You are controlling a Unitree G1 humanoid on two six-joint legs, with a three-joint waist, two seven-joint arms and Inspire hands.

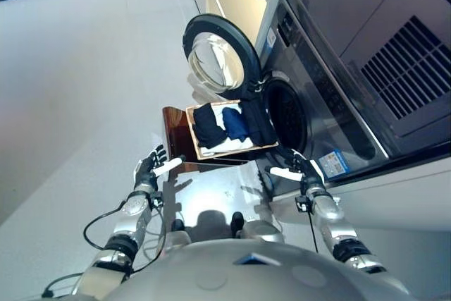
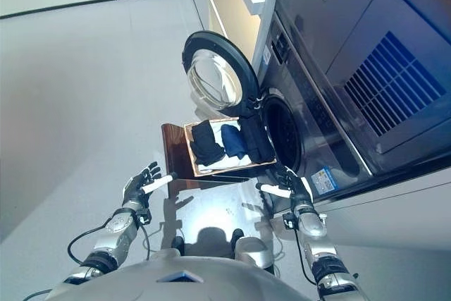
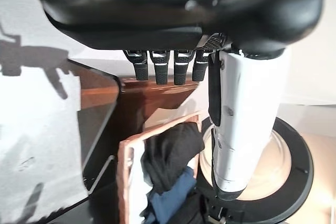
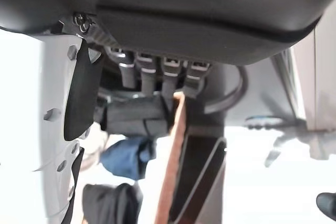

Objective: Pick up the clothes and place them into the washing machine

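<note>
Both hands, left [image 1: 149,168] and right [image 1: 296,166], hover spread and empty near the tray [image 1: 211,151]. Clothes [image 1: 209,125] lie piled there (dark ones mostly), beside the washer [image 1: 331,96] with its door [image 1: 215,56] swung wide. Risk: a loose grab drops one short of the drum.

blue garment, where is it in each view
Left eye: blue garment mid-tray, between dark clothes.
Right eye: centre, beside the drum opening.
Left wrist: bottom centre, under the black garment.
Right wrist: lower left of centre.
Shared landmark: the tray.
</note>
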